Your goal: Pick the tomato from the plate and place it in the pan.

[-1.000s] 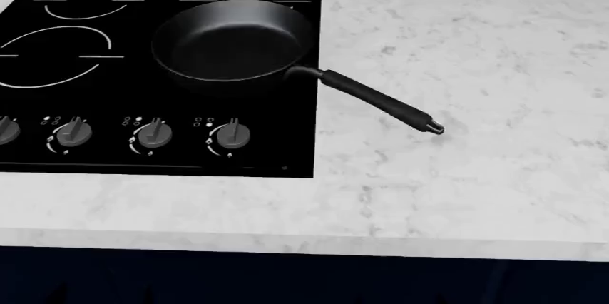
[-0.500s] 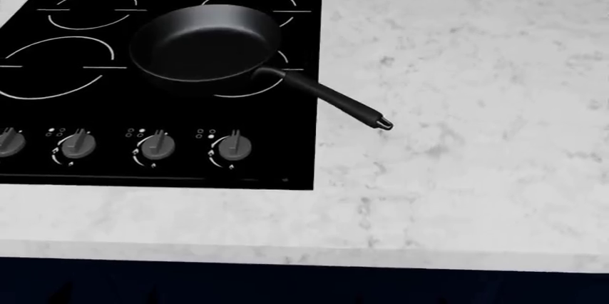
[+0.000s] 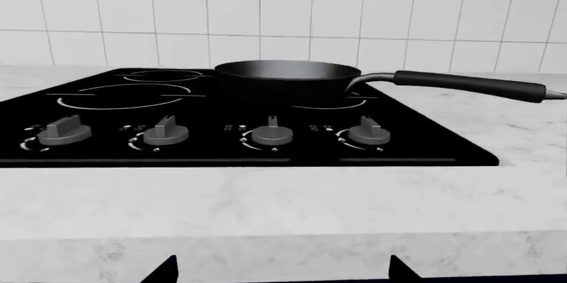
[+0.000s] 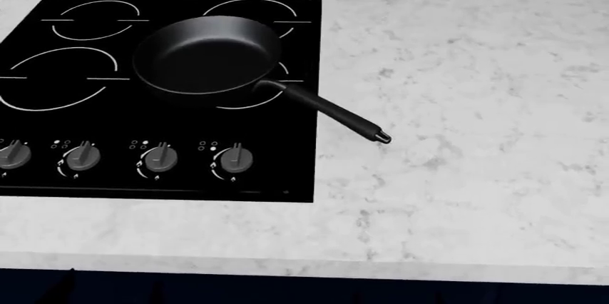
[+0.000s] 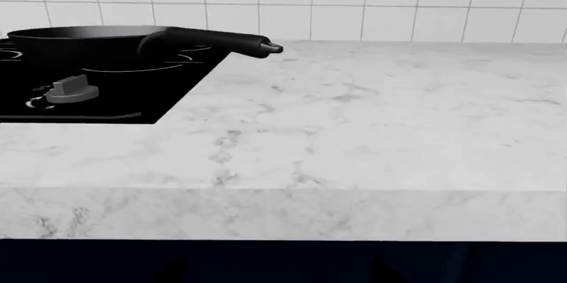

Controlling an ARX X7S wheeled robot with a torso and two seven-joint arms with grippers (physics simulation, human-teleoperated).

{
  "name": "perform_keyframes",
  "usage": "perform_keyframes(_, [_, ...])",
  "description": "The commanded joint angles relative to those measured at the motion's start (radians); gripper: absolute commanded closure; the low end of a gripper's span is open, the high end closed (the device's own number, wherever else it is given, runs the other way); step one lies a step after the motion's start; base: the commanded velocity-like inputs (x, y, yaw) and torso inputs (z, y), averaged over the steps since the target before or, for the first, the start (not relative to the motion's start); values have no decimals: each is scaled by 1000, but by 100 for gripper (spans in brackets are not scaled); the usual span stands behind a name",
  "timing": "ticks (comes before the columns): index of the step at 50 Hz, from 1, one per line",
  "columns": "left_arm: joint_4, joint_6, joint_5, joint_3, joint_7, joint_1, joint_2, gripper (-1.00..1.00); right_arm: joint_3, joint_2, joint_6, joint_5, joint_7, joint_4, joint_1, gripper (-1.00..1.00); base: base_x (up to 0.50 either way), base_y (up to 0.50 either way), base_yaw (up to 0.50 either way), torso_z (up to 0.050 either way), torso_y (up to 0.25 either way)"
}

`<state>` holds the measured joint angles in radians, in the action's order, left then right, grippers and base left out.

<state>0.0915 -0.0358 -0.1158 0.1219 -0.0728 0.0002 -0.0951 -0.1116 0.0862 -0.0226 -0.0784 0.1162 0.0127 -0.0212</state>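
Observation:
The black pan (image 4: 205, 58) stands on the front right burner of the black cooktop (image 4: 57, 168), its handle (image 4: 329, 111) reaching out over the marble counter to the right. It also shows in the left wrist view (image 3: 285, 77) and the right wrist view (image 5: 76, 40), and it is empty. The tomato and the plate are out of view. Both grippers show faintly at the bottom of the head view. My left gripper (image 3: 281, 275) is low in front of the counter edge, with only its dark tips showing, wide apart and empty. My right gripper (image 5: 275, 275) is also below the counter edge, its tips faint and wide apart.
Several knobs (image 4: 157, 158) line the cooktop's front. White marble counter (image 4: 466, 104) stretches to the right of the cooktop. A white tiled wall (image 3: 265, 10) stands behind. Dark cabinet fronts (image 5: 283, 263) lie below the counter edge.
The head view has shifted: the cooktop slid a little down in the picture. The pan itself moved left across the cooktop. The pan stays partly on its burner.

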Motion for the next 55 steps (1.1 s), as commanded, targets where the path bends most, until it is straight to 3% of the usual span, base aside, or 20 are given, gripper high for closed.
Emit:
perform_keyframes(1, [-12,20,12,14,-40,5,-7,-100,-9,12,-16,-35,7,-3,4,-100,0,0,0,0,0])
perform_keyframes(4, [-3,9,-17,21,-14,0,-20,-100,-21,23,-11,-28,3,-3,5,-100,0,0,0,41,0])
perform_keyframes(7, [86,-51,-107,-29,-14,8,-34,-100,-24,53,-125,-55,-12,-125,12,-100,0,0,0,17,0])
perform_keyframes(10, [373,-301,-257,-102,-46,-3,-122,-100,-22,126,-339,-65,-18,-408,9,-100,0,0,0,0,0])
perform_keyframes(12, [499,-499,-493,-234,-71,-68,-173,-100,5,174,-480,-136,-57,-553,-20,-100,0,0,0,0,0])
perform_keyframes(15, [563,-634,-605,-309,-149,-160,-272,-100,77,208,-644,-184,-39,-612,-142,-100,0,0,0,0,0])
perform_keyframes(16, [589,-706,-695,-341,-178,-190,-291,-100,75,236,-677,-197,-59,-646,-177,-100,0,0,0,0,0])
perform_keyframes(20, [644,-811,-803,-371,-245,-277,-340,-100,110,256,-775,-247,-68,-691,-274,-100,0,0,0,0,0])
perform_keyframes(31, [676,-847,-818,-352,-246,-303,-389,-100,102,261,-778,-223,-36,-708,-292,-100,0,22,0,0,0])
perform_keyframes(49, [683,-816,-785,-350,-246,-260,-394,-100,-9,311,-704,-144,-34,-760,-211,-100,0,500,0,0,0])
perform_keyframes(55, [684,-798,-767,-343,-240,-242,-389,-100,10,302,-720,-136,-7,-746,-240,-100,0,500,0,0,0])
